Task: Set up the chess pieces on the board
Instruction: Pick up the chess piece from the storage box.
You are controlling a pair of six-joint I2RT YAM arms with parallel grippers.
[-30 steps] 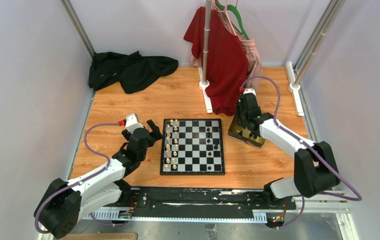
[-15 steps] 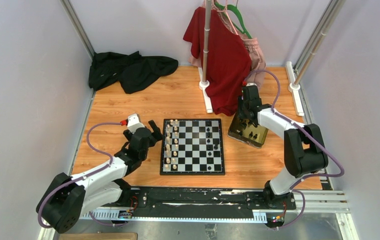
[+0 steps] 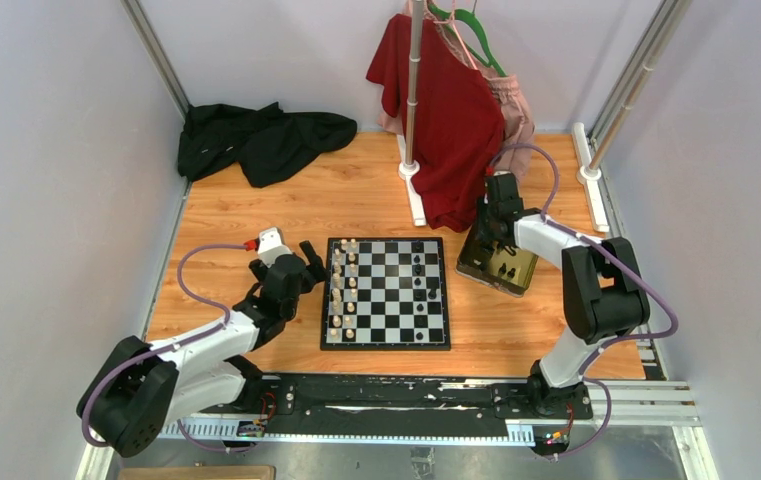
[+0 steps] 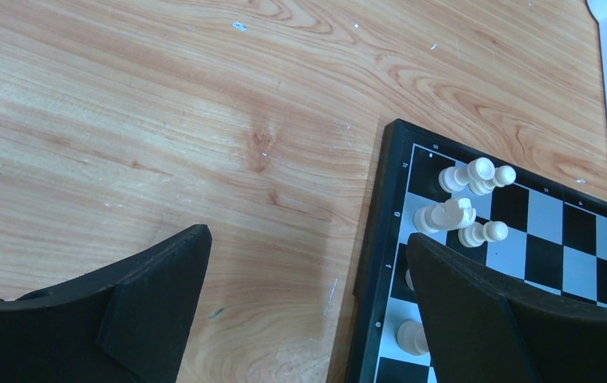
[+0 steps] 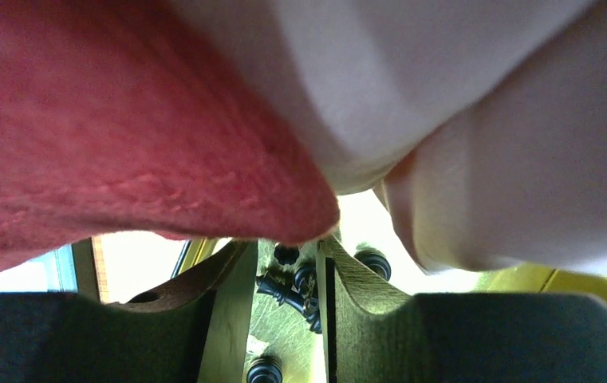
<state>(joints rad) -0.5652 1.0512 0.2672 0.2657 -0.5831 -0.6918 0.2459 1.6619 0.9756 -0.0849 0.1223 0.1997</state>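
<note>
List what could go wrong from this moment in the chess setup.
1. The red shirt and pink garment hang in front of the right wrist camera, hiding most of the tray; their fabric could snag the right gripper.
2. Several black pieces cluster between its fingers, so it might catch two.
3. The open left gripper sits beside the board edge, close to white pieces it could topple.

Chess pieces (image 5: 284,291) likely half-hidden behind red cloth (image 5: 124,120)

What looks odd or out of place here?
The hanging red shirt droops over the right end effector at the gold tray, blocking part of its camera view. A heap of black clothes also lies in the far left corner.
</note>
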